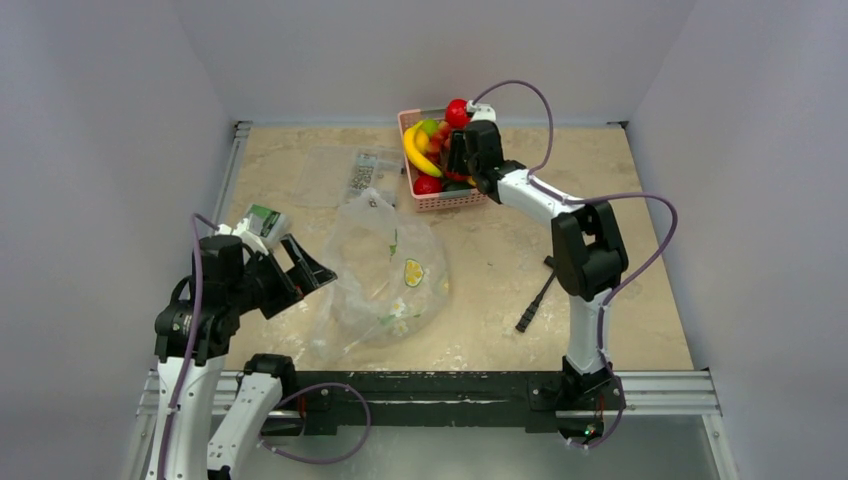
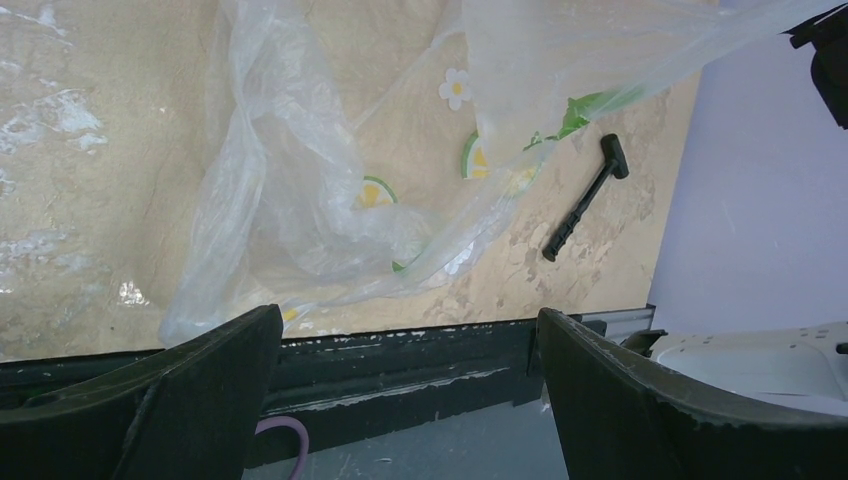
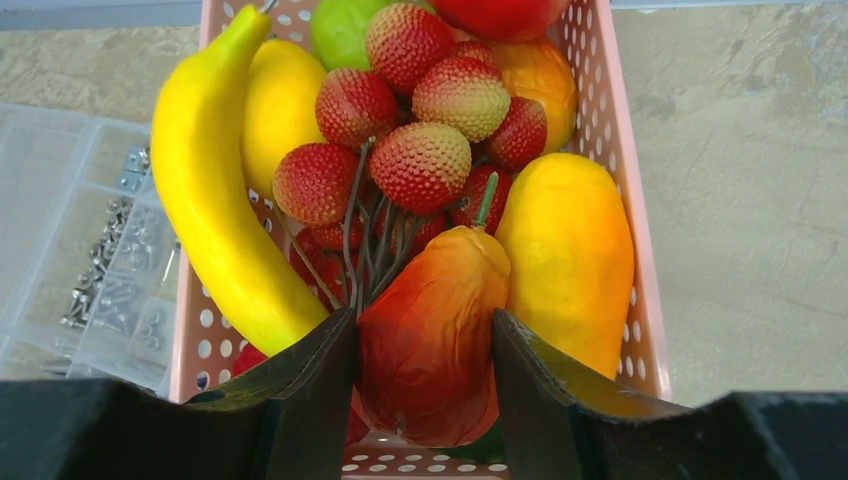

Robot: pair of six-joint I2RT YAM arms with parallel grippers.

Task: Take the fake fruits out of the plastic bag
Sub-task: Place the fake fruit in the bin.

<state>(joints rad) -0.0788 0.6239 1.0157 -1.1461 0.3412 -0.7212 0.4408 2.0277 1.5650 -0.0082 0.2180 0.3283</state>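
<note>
The clear plastic bag (image 1: 385, 275) with lemon and flower prints lies crumpled on the table; I see no fruit inside it. It also shows in the left wrist view (image 2: 300, 200). My left gripper (image 1: 295, 282) is open and empty at the bag's left edge, its jaws wide apart (image 2: 410, 330). My right gripper (image 1: 458, 160) hangs over the pink basket (image 1: 440, 203) and is shut on a red-orange fake fruit (image 3: 430, 300). Around it in the basket (image 3: 640, 250) lie a red lychee bunch (image 3: 420, 150), an orange-yellow mango (image 3: 570, 260), a lemon (image 3: 280, 100) and a banana (image 3: 210, 220).
A flat clear case of dark parts (image 1: 355, 175) lies left of the basket and shows in the right wrist view (image 3: 90, 260). A black tool (image 1: 535, 300) lies right of the bag, also seen from the left wrist (image 2: 585, 200). Grey walls enclose the table.
</note>
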